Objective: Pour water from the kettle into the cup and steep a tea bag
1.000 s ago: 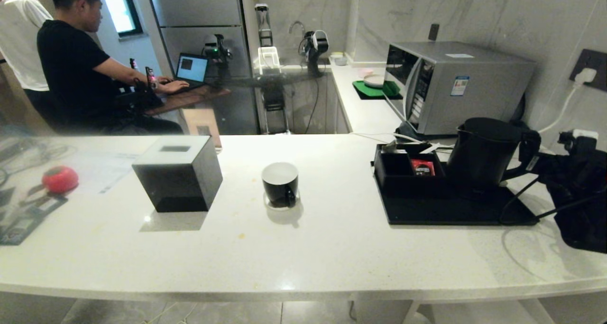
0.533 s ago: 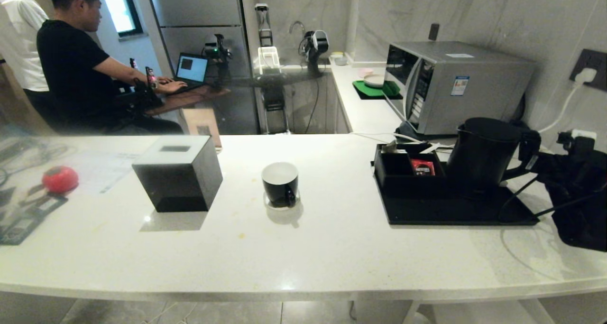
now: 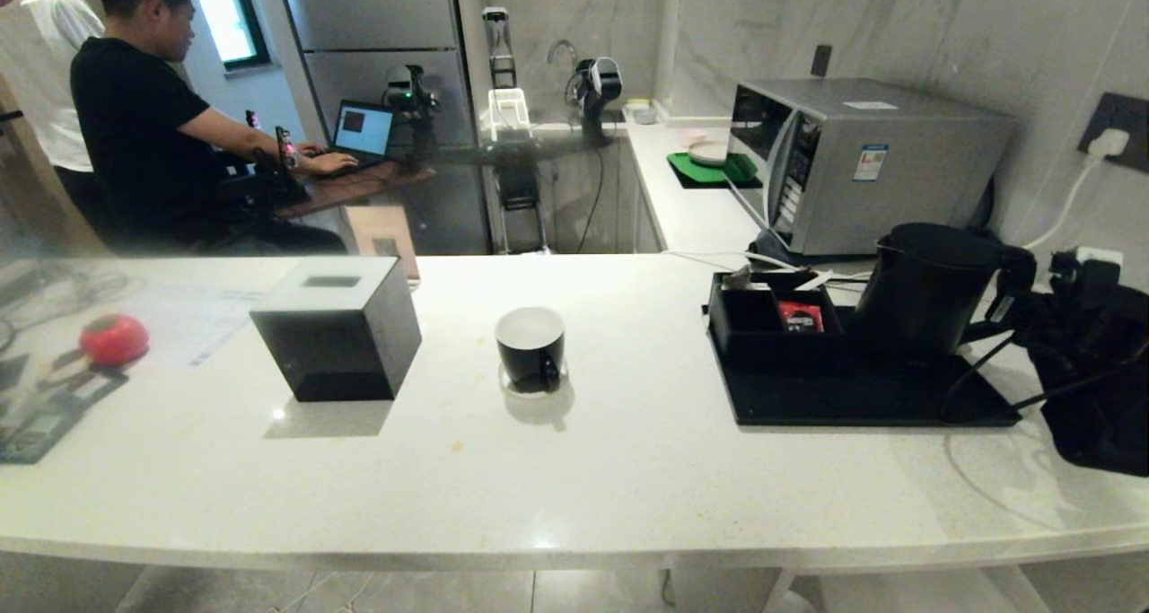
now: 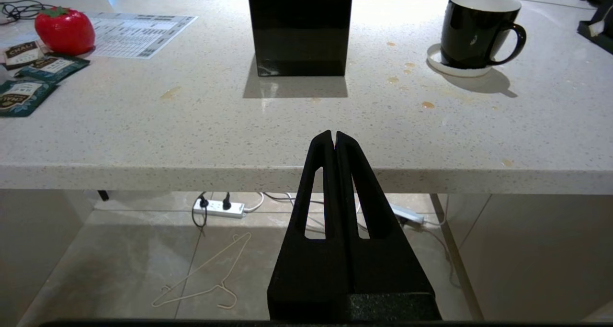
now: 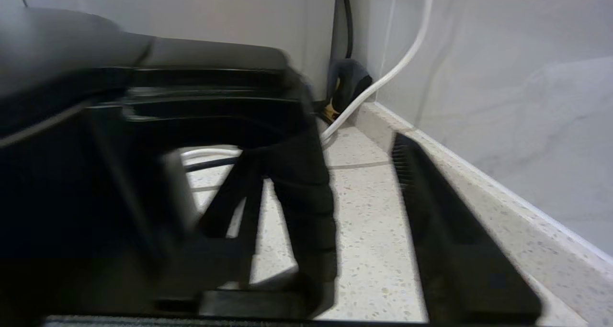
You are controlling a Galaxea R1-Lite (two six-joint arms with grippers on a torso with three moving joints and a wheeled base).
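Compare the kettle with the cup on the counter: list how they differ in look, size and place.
The kettle is much taller than the cup, and tapered where the cup is a short cylinder. The kettle stands on a black tray toward the right; the cup sits on a small white saucer near the middle. The cup's inside shows white; no inside of the kettle shows. The kettle's handle is at the right pincer; nothing touches the cup. Both are black with loop handles.

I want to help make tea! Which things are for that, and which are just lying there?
For the tea: kettle, cup on its saucer, red tea sachet in the black tray, right gripper around the kettle's handle.
Just lying about: tissue box, red strawberry-shaped thing, microwave, printed sheet.
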